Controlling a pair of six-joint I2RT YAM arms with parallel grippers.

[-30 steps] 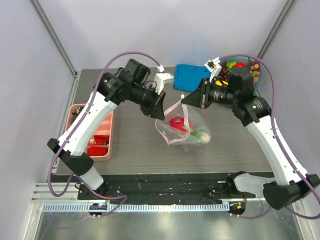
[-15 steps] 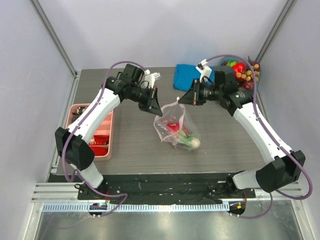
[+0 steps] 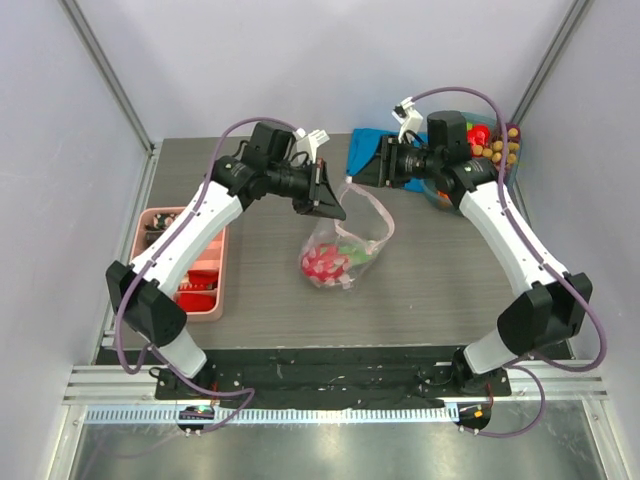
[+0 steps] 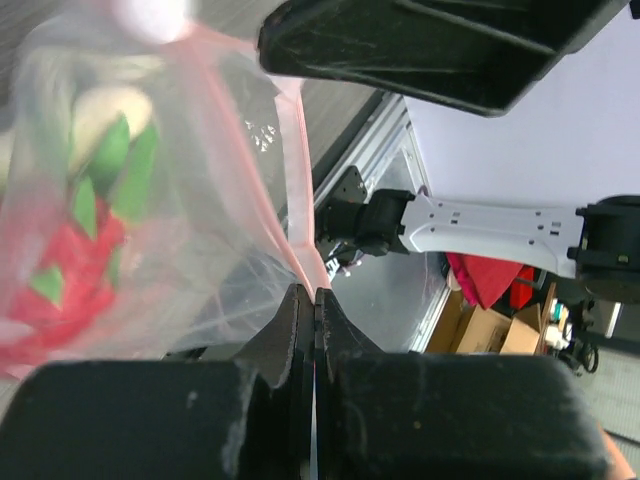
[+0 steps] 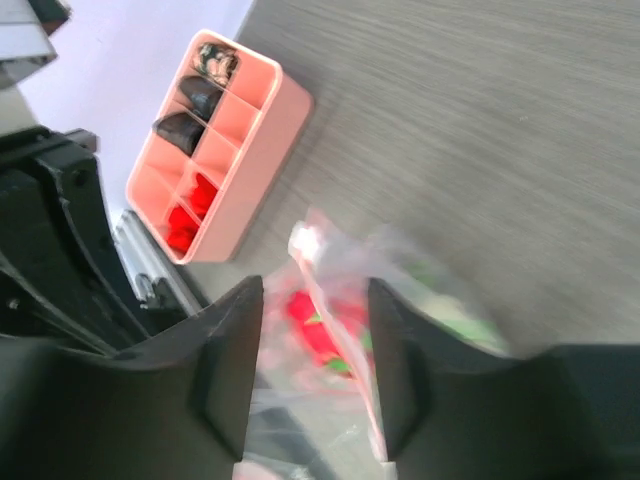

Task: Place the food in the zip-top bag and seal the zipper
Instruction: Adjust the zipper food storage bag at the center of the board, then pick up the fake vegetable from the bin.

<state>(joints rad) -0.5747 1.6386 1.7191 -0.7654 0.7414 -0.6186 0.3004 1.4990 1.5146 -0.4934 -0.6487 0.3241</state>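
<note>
The zip-top bag (image 3: 335,250) hangs by one corner of its mouth from my left gripper (image 3: 335,205), which is shut on the pink zipper (image 4: 305,270). Red and green food (image 3: 325,262) sits bunched in the bag's bottom, hanging above the table. In the left wrist view the food (image 4: 70,240) shows through the clear plastic. The free end of the zipper (image 3: 383,215) loops out to the right. My right gripper (image 3: 360,172) stands open just above and to the right of the bag's mouth. In its wrist view the bag (image 5: 330,310) lies between and beyond its spread fingers (image 5: 225,370), apart from them.
A pink compartment tray (image 3: 190,262) with red pieces sits at the table's left edge, also in the right wrist view as the tray (image 5: 215,140). A folded blue cloth (image 3: 370,150) lies at the back. A bowl of toy food (image 3: 492,145) stands at the back right corner.
My right gripper has opened and let go of the bag's mouth, drawing back and down. The bag now hangs from the left gripper alone and has swung left, its food bunched lower.
</note>
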